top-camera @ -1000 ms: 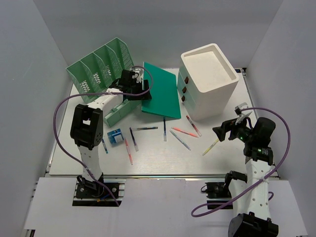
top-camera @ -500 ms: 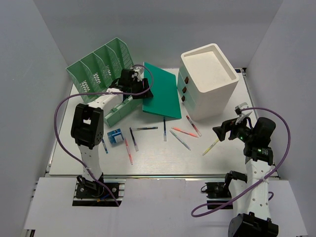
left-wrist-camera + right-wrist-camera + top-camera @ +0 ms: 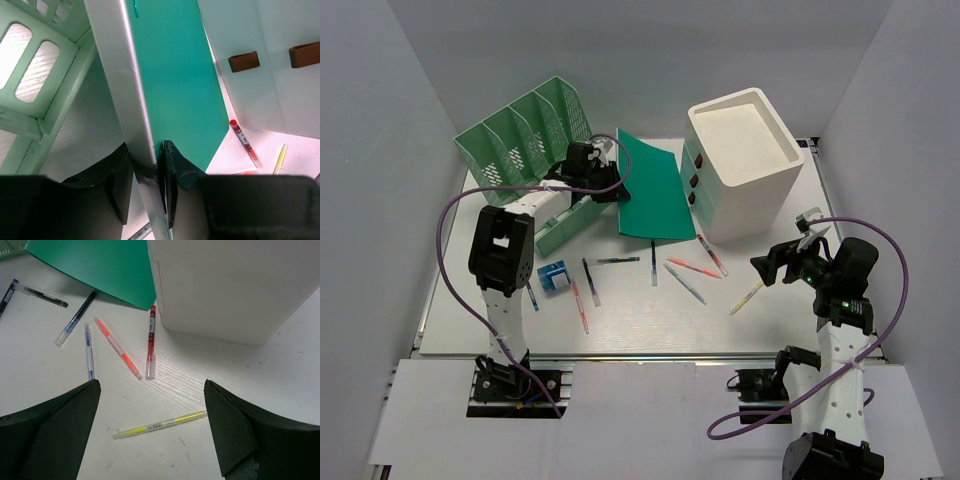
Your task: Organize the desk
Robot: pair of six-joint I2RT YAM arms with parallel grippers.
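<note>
Two arms above the desk (image 3: 650,325) — a white tabletop filling the floor of the grey enclosure, cluttered from 9 o'clock to 3. At 11 o'clock, nipped tight between the fingers of the left gripper (image 3: 147,172): the long left edge of a green folder (image 3: 660,195), raised and tilted, opposite edge down near the white drawer box (image 3: 745,155) at 1 o'clock. Lengthwise from 12 toward 6, roughly, with the held edge just beside the mint file rack (image 3: 520,130) at 10 o'clock and well apart from the right arm. Likely next, by the look of it: a short carry toward 10 o'clock into a rack slot, long axis kept in line with the dividers — plainly left-arm work. At 4 o'clock, spread to its widest and holding nothing: the right gripper (image 3: 150,432), poised over a yellow highlighter (image 3: 160,425) lying from 7 toward 1 o'clock, nearly finger to finger, so probably needing a wrist turn. Between the two, loose pens (image 3: 655,262) at every angle.
</note>
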